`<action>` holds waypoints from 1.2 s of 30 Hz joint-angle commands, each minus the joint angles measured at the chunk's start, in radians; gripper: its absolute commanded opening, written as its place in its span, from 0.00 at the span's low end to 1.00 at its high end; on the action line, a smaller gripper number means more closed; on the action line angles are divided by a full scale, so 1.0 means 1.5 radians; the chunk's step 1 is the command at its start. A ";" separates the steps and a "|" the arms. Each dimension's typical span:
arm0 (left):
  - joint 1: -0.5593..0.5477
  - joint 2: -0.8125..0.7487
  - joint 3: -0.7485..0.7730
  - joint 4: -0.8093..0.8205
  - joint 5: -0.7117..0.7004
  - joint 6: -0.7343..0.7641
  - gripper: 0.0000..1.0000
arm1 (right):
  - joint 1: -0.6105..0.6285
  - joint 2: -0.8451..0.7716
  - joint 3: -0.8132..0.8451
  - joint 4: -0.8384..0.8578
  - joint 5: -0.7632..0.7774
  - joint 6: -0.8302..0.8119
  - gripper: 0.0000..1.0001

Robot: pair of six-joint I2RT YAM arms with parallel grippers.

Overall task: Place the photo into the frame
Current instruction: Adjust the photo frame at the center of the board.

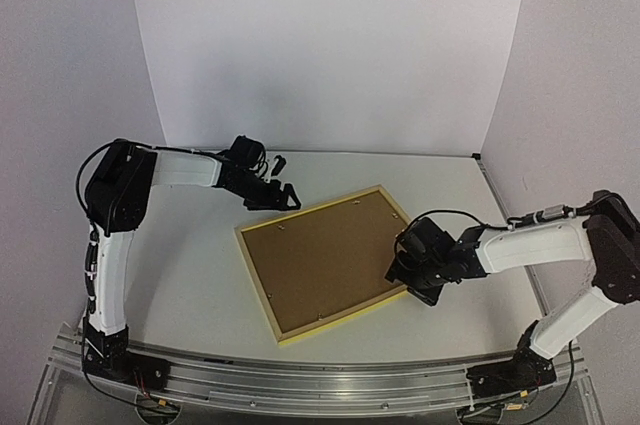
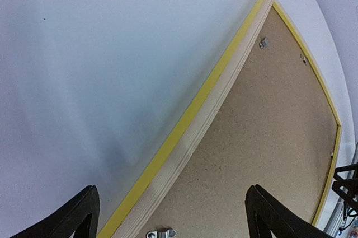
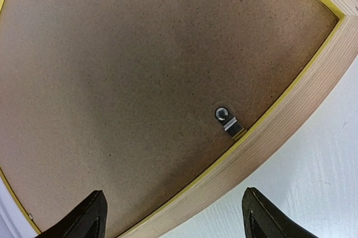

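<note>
Frame [image 1: 325,263] face-down for clip [image 3: 229,121] access, photo presumably inside; left hand [image 1: 283,195] and right hand [image 1: 405,270] spread wide, empty.

On the surface [image 1: 190,285] the frame [image 1: 310,208] lies flat, back up, mid-table and skewed. Backing board [image 1: 320,260] sits inside it, with a clip [image 3: 228,121] on the board at the right rail. Left fingers [image 2: 81,213] are above the far rail near the far-left corner. Right fingers [image 3: 89,215] are above the board by the near-right corner.
</note>
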 commanded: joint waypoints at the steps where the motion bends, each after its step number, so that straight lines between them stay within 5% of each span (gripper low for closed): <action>1: -0.006 0.061 0.121 -0.078 0.041 0.125 0.87 | -0.004 0.034 0.020 0.026 0.012 0.043 0.80; 7: -0.005 0.142 0.201 -0.129 0.043 0.190 0.77 | -0.011 0.059 0.023 0.037 0.007 0.048 0.79; 18: -0.005 0.177 0.194 -0.171 0.049 0.200 0.29 | -0.036 0.084 0.044 0.041 0.010 0.020 0.76; 22: -0.005 0.113 0.081 -0.117 0.039 0.132 0.16 | -0.069 0.114 0.081 0.042 0.011 -0.033 0.71; 31: -0.020 -0.134 -0.303 0.076 0.009 -0.091 0.03 | -0.158 0.282 0.255 0.042 -0.052 -0.194 0.53; 36: -0.092 -0.230 -0.432 0.135 -0.051 -0.203 0.00 | -0.174 0.392 0.379 0.041 -0.086 -0.314 0.48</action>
